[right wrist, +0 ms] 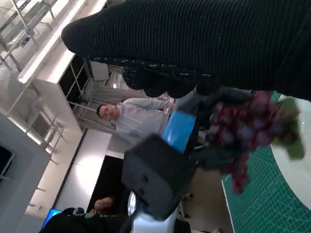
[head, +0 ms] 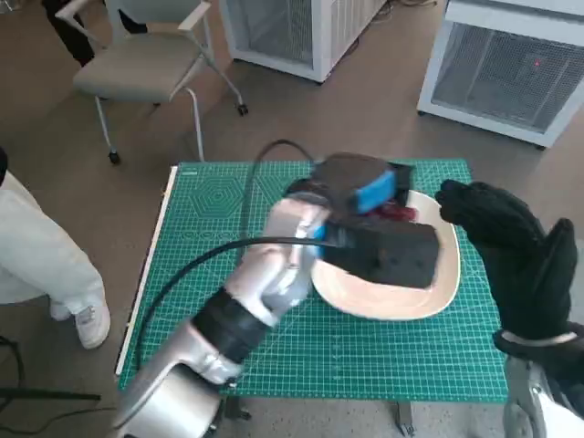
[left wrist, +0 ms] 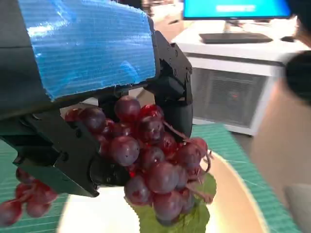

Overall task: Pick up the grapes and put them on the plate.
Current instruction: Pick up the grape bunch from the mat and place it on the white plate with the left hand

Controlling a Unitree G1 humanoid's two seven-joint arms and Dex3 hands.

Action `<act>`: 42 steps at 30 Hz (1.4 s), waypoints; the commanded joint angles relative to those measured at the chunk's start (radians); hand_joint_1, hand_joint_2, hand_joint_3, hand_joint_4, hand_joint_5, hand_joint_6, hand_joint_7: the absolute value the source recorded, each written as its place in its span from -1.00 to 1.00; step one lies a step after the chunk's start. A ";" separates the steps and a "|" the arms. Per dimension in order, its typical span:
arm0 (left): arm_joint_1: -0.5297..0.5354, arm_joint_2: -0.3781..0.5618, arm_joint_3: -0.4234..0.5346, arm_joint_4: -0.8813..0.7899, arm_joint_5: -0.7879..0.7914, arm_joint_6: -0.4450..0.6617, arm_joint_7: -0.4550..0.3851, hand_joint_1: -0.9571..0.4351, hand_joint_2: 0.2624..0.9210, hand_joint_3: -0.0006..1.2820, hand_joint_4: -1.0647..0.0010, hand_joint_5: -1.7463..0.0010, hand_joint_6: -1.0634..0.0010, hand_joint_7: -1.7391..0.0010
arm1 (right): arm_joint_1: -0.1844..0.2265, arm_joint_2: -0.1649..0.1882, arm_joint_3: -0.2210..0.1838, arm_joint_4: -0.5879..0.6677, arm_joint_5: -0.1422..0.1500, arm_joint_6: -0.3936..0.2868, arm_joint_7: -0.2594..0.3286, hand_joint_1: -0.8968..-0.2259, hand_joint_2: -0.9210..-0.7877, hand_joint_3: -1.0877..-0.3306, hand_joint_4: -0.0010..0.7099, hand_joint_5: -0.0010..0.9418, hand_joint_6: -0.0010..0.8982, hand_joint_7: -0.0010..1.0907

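The left hand (head: pixel 365 196), at frame centre in the head view, grips the grapes (left wrist: pixel 150 160) just above the plate (head: pixel 438 292), so the carry looks almost done and next comes lowering and letting go, while the right hand (head: pixel 502 246) idles empty at right, fingers loosely apart.

No words, brands or numbers can be read in any of the views. The green mat (head: pixel 383 347) carries pale printed grid lines and shapes, but any figures along its edges are too small to make out. The blue screen (left wrist: pixel 236 8) in the left wrist view shows what may be a pale line of text, too blurred to read
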 commanded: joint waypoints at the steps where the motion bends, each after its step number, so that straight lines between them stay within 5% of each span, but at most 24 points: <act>1: -0.064 -0.033 -0.004 0.075 -0.009 -0.030 0.019 0.89 0.03 0.33 0.11 -0.87 0.13 0.46 | 0.035 0.004 -0.005 -0.010 0.007 0.027 -0.011 0.05 -1.00 0.38 -0.07 -0.36 -0.65 0.57; 8: -0.086 -0.061 -0.004 0.134 -0.020 -0.067 0.018 0.94 -0.08 0.46 0.12 -0.92 0.11 0.69 | 0.048 0.007 -0.008 -0.030 0.004 0.036 -0.020 0.05 -1.00 0.38 -0.07 -0.35 -0.65 0.58; 20: -0.049 -0.065 0.003 0.149 -0.051 -0.155 0.057 0.94 0.03 0.39 0.18 -0.93 -0.10 0.75 | 0.061 0.010 -0.008 -0.042 -0.009 0.032 -0.034 0.06 -1.00 0.38 -0.08 -0.34 -0.66 0.60; 36: -0.074 -0.109 -0.003 0.275 -0.053 -0.136 0.080 0.94 0.04 0.46 0.26 -1.00 0.08 0.87 | 0.067 0.020 -0.013 -0.026 -0.015 0.006 -0.043 0.04 -1.00 0.38 -0.11 -0.33 -0.68 0.62; 42: -0.079 -0.113 0.018 0.308 -0.094 -0.146 0.018 0.95 -0.14 0.55 0.15 -0.97 0.13 0.91 | 0.065 0.019 -0.014 -0.021 -0.013 0.003 -0.043 0.05 -1.00 0.38 -0.11 -0.33 -0.68 0.62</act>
